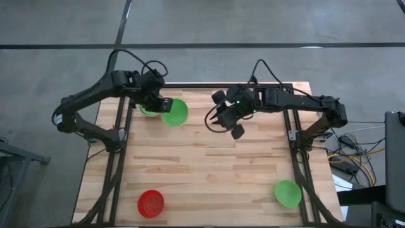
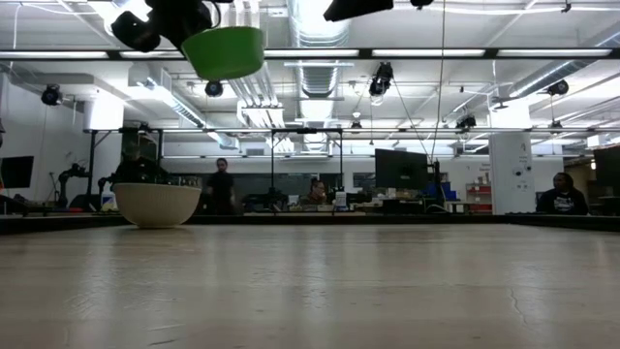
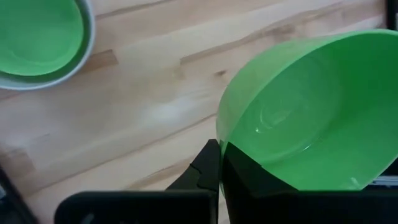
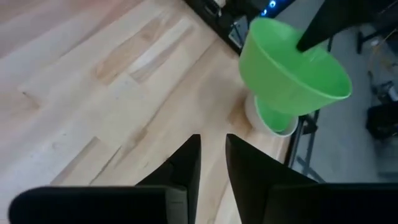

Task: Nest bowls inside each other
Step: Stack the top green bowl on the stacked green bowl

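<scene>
My left gripper [image 3: 221, 148] is shut on a bright green bowl [image 1: 175, 111] and holds it high above the table's far left part [image 2: 225, 50]. Just beside and below it, a whitish-grey bowl [image 2: 157, 204] stands on its base on the table, with another green bowl [image 3: 37, 37] nested inside it. A red bowl [image 1: 150, 202] stands near the front left and a lone green bowl [image 1: 288, 193] near the front right. My right gripper [image 4: 213, 155] hovers over the far middle of the table, open by a narrow gap with nothing in it. My left gripper holds the green bowl by its rim [image 3: 222, 134], on the side nearest the wrist. One finger is inside the bowl [image 4: 314, 34] and one outside [image 3: 205, 168]. The fingers slant down from the table's left. The bowl is lifted clear, mouth up and somewhat tilted.
Bare wooden table [image 1: 209, 164] stretches between the bowls across the middle and front. The arms' dark frame legs [image 1: 117, 158] run down both sides. Cables and gear [image 1: 354, 158] lie off the right edge. People sit at desks in the room behind [image 2: 562, 194].
</scene>
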`<move>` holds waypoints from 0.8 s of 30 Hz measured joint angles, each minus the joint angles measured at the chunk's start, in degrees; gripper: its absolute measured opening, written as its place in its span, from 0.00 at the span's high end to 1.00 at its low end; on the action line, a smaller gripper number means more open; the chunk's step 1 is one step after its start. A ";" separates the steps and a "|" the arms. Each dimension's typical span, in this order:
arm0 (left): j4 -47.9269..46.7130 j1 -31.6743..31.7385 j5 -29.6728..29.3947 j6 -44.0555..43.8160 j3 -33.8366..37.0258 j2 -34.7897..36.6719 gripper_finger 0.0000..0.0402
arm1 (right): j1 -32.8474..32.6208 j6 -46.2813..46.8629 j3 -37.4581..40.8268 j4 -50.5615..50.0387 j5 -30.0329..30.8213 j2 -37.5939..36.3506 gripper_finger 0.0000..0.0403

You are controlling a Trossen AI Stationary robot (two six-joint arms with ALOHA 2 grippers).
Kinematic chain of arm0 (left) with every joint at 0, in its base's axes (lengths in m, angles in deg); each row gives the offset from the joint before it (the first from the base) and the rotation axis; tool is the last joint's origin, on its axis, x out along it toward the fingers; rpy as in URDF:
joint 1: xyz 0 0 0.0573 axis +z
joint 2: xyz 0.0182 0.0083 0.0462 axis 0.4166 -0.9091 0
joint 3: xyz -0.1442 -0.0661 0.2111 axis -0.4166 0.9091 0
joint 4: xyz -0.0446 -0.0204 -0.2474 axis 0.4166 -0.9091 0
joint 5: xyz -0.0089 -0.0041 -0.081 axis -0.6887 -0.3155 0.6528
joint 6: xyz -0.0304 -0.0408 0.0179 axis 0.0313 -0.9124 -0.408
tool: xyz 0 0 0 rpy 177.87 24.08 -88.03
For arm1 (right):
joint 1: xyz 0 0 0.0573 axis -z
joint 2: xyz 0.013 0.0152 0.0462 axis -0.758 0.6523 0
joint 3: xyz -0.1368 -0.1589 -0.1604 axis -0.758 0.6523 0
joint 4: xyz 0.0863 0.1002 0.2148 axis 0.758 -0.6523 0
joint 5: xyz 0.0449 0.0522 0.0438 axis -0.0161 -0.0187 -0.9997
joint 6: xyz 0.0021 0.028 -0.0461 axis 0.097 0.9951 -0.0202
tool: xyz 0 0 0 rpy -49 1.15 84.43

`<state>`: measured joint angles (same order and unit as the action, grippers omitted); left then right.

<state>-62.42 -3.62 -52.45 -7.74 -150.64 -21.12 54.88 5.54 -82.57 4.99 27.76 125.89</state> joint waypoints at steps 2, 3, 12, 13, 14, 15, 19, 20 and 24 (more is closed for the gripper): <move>-0.97 0.51 -0.41 0.98 0.00 0.02 0.98 | 0.13 -1.43 0.00 -0.10 0.00 -0.90 0.84; -1.86 0.89 -0.51 1.61 0.00 0.02 0.98 | 0.29 -2.11 0.00 -0.05 -0.05 -1.43 0.85; -7.79 6.43 -0.99 6.72 0.02 0.07 0.99 | 0.79 -1.02 0.00 0.73 -1.46 -6.96 0.87; -7.82 7.13 -0.99 7.53 0.02 0.07 0.99 | 0.94 -0.55 0.00 0.80 -2.71 -7.54 0.87; -7.80 7.78 -0.97 8.31 0.02 0.07 0.99 | 1.02 -0.15 0.00 0.99 -4.50 -7.98 0.87; -7.82 8.53 -0.98 9.21 0.02 0.05 0.98 | 1.03 0.34 0.00 1.33 -6.68 -8.41 0.87; -7.88 11.77 -0.95 11.93 0.20 0.00 0.99 | 1.32 1.97 0.00 2.51 -14.28 -9.64 0.87; -7.92 12.60 -0.93 12.59 0.42 0.00 0.99 | 1.34 2.46 0.01 2.90 -15.28 -9.89 0.87; -8.41 16.33 -0.70 15.29 2.08 -0.02 0.99 | 1.33 3.11 0.38 3.07 -15.71 -10.08 0.87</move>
<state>-70.82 12.71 -53.15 7.55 -148.57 -21.14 56.21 8.65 -82.19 8.06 12.05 115.81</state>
